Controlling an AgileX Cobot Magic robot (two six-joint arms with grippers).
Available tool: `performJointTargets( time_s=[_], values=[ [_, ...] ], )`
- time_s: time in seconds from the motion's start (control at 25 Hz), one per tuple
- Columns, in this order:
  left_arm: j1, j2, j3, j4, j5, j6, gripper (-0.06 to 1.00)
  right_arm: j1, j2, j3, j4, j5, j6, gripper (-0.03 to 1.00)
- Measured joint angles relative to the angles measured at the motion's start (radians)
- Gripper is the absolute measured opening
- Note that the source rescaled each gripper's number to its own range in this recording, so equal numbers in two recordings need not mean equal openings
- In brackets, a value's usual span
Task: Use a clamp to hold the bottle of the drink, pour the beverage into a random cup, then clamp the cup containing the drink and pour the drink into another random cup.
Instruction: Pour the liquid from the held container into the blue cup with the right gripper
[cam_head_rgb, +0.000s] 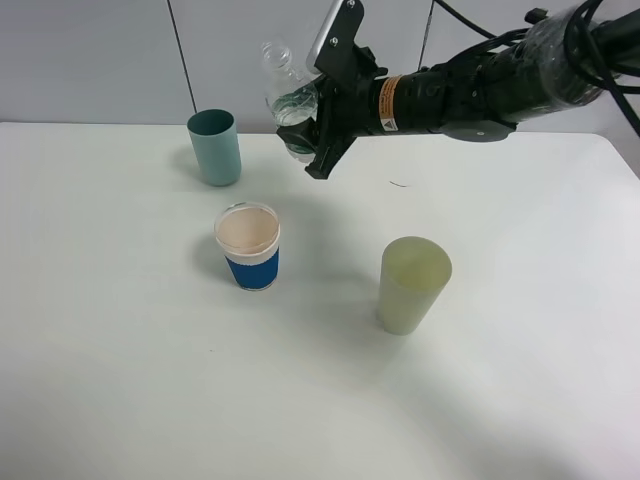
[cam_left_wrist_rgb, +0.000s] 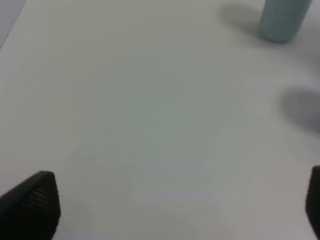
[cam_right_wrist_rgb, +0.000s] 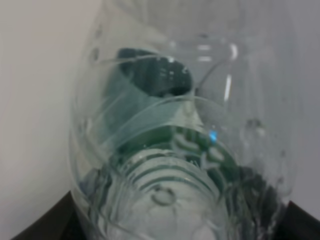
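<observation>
Right against your right wrist camera is the clear bottle, the teal cup showing through the plastic. There seems to be liquid inside, though the blur makes the level hard to read. Your right gripper is clamped on it, holding it tilted in the air over the far edge of the worktop, just beside the teal cup. The blue-sleeved cup stands upright near the worktop's middle, well below the bottle. The pale yellow-green cup stands to its right. Your left gripper hangs spread wide over bare worktop, holding nothing.
</observation>
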Motion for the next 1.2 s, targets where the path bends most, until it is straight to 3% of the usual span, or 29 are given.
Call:
performJointTargets(
  time_s=[0.88, 1.2],
  values=[
    [0.000, 0.000, 0.000, 0.000, 0.000, 0.000, 1.00, 0.085, 0.000, -0.001, -0.029, 0.267, -0.447, 0.00],
    [0.000, 0.000, 0.000, 0.000, 0.000, 0.000, 1.00, 0.103, -0.001, -0.001, -0.028, 0.319, -0.605, 0.00]
  ],
)
